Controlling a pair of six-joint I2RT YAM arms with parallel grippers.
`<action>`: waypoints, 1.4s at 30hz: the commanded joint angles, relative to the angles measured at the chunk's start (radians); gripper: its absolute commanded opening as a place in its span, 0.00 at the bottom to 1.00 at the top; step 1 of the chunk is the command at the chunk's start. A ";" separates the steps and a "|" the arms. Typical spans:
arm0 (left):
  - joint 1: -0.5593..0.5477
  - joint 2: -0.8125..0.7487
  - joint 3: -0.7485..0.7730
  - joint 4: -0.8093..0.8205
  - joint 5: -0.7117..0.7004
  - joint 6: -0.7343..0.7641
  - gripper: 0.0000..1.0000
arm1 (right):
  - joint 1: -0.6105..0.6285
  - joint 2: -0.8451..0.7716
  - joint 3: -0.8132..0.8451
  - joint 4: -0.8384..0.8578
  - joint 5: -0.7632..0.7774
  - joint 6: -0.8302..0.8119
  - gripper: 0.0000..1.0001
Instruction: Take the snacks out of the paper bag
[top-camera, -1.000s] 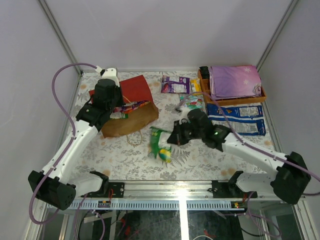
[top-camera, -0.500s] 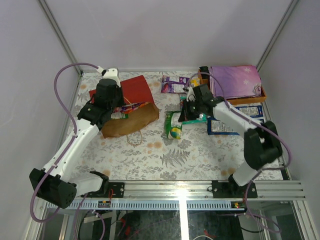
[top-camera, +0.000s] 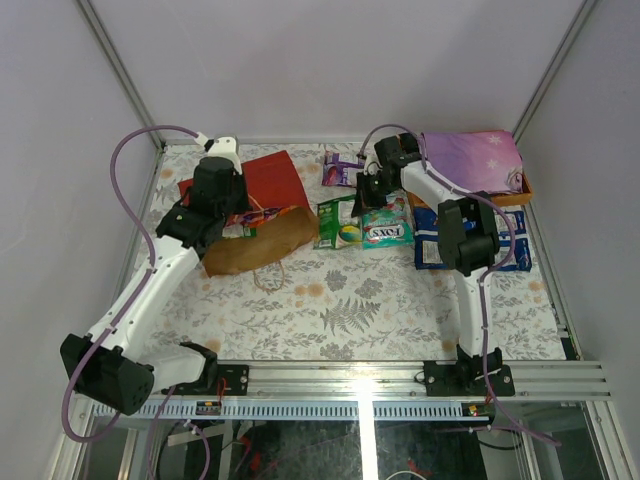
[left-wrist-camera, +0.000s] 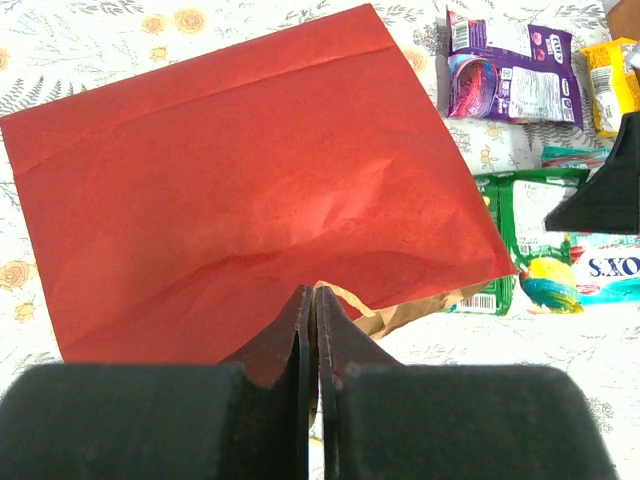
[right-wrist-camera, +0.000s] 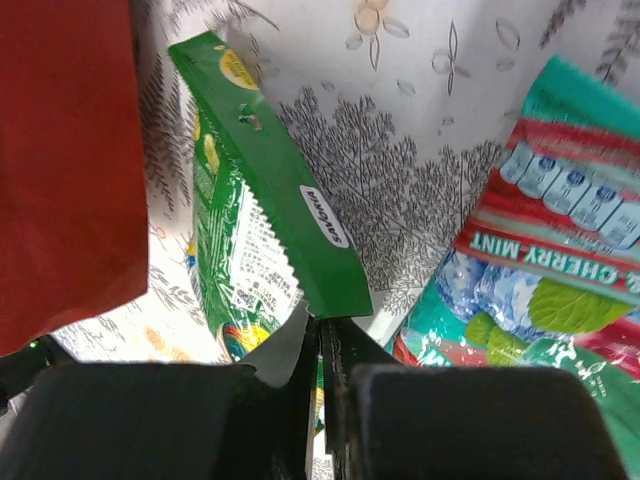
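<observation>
**Item:** green packet (top-camera: 336, 222), one of the snacks.
**Change:** the right pincer (right-wrist-camera: 320, 322) has carried it from in front of the paper bag (top-camera: 268, 182) to just right of the bag's mouth, beside a teal packet (top-camera: 388, 232).
**Right pincer:** narrow, nipping the packet's corner.
**Left pincer** (left-wrist-camera: 315, 295)**:** narrow, pinching the bag's handle.
**Judgement:** one more snack is out and release is due. More packets (top-camera: 262, 213) show in the mouth.

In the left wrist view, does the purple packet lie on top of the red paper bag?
No, the purple packet lies flat on the flowered tablecloth, apart from the paper bag.
</observation>
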 joint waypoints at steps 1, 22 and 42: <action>0.013 0.003 0.018 0.003 0.003 0.016 0.00 | -0.018 0.022 0.147 -0.081 -0.041 -0.028 0.06; 0.029 0.024 0.032 -0.006 0.052 0.013 0.00 | 0.070 -0.288 -0.285 0.444 -0.039 0.213 0.00; 0.030 0.027 0.034 -0.010 0.062 0.017 0.00 | 0.097 -0.057 -0.345 0.688 -0.036 0.410 0.00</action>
